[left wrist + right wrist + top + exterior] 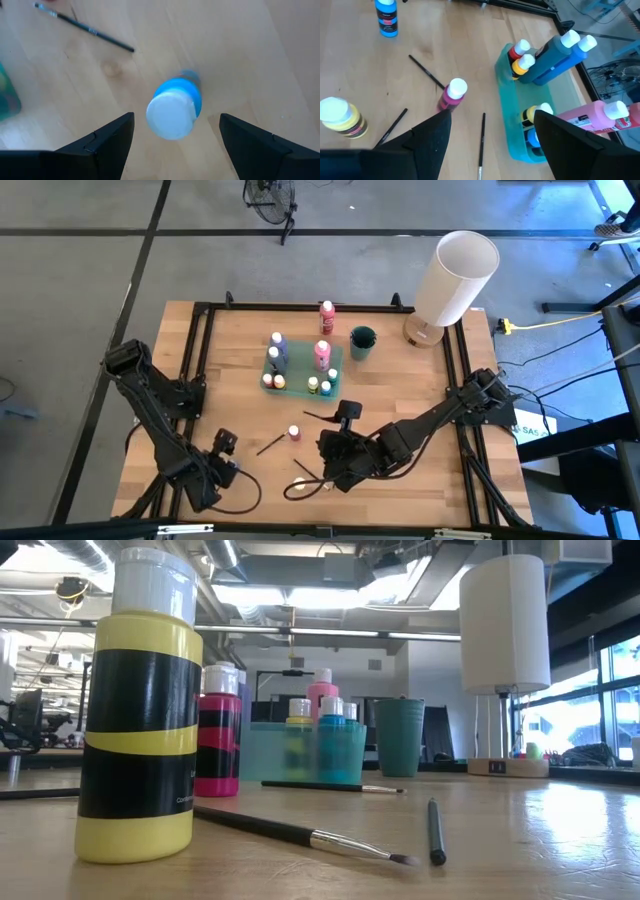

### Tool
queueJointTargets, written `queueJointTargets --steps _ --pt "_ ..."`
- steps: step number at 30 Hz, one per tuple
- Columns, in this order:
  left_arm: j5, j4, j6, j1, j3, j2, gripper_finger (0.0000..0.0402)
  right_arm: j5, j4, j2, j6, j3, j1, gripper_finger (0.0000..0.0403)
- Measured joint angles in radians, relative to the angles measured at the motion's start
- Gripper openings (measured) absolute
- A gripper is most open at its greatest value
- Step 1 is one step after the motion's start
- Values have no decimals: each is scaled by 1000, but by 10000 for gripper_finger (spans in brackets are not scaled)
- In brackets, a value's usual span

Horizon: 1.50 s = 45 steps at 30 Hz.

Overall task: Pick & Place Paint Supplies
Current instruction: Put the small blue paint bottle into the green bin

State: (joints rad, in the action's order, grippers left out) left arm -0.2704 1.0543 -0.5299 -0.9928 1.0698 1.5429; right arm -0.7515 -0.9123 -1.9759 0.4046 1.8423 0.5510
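The left gripper (175,145) hangs wide open over the blue bottle (175,107); descending off-centre, toward six o'clock, a finger could topple it. The right gripper (492,145) is also spread.

table (420,395): pale wood, smooth, faint sheen | tray (506,125): translucent teal plastic | bottles (140,710): glossy plastic, white caps, matt black labels | brushes (300,833): dark handles, shiny metal ferrules | frame (200,340): matt black metal
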Motion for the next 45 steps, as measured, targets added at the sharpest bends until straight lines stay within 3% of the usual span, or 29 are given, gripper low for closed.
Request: queueJointTargets --steps 17,45 --pt "-7 -30 20 7 0 0 282 5 0 0 0 0 0 289" --pt "-47 -58 18 6 -30 -6 144 4 0 0 0 0 0 289"
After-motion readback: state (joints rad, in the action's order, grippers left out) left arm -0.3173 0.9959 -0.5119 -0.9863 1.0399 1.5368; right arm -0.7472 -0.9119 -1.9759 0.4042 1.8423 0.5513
